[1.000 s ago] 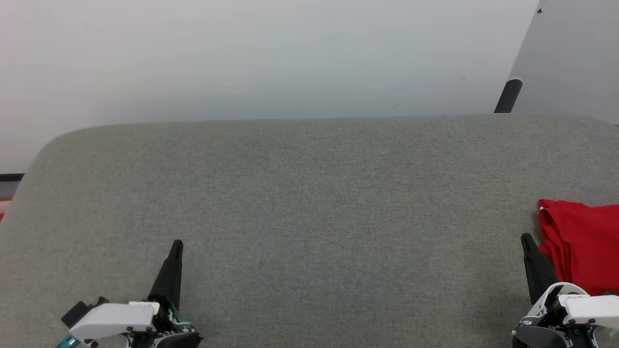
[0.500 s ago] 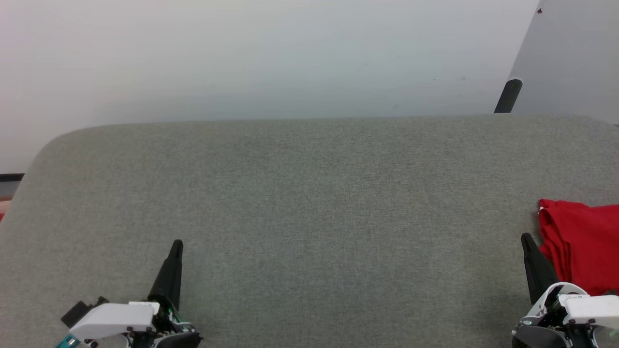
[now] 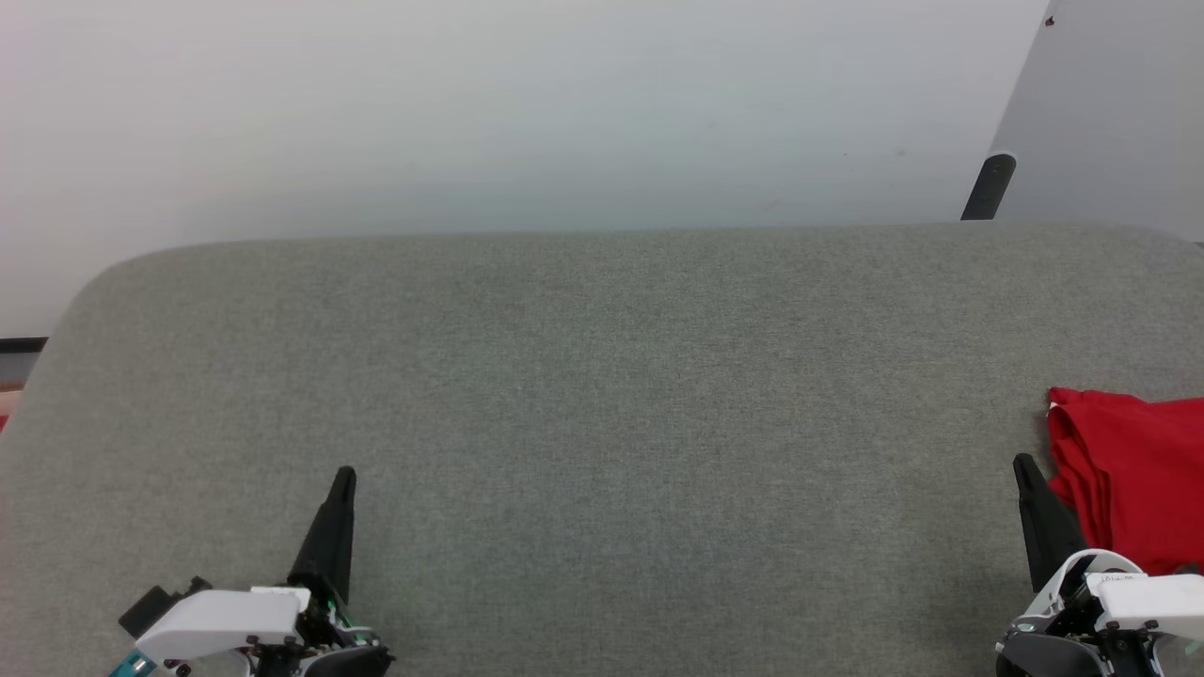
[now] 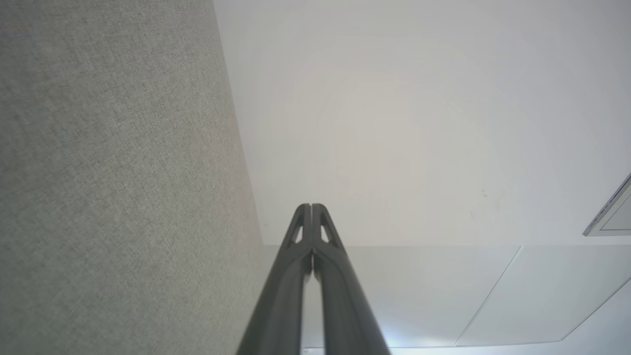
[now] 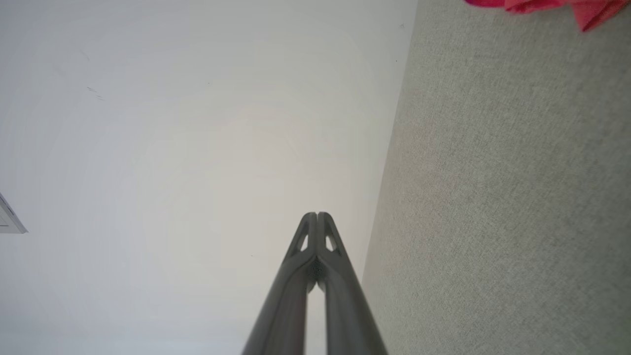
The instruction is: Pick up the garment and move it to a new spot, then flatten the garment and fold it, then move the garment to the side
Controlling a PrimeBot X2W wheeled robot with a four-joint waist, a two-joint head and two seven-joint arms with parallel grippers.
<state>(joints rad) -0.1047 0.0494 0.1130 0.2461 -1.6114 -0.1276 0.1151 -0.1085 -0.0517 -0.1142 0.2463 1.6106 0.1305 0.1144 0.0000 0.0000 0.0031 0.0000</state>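
Note:
The red garment [image 3: 1133, 475] lies folded at the right edge of the grey table [image 3: 602, 395], partly cut off by the frame; its letters and trim are hidden. A corner of the garment [image 5: 542, 6] shows at the top of the right wrist view. My right gripper [image 3: 1021, 465] rests shut just left of the garment, holding nothing; its tips [image 5: 317, 215] meet in the right wrist view. At the lower left, far from the garment, my left gripper [image 3: 344, 475] is shut and empty, tips [image 4: 311, 206] pressed together.
The grey fabric-covered table spans the head view, with a rounded far-left corner [image 3: 103, 273]. Behind it is a pale wall [image 3: 527, 113]. A dark post [image 3: 988, 186] stands beyond the far right edge, beside a grey panel [image 3: 1110, 113].

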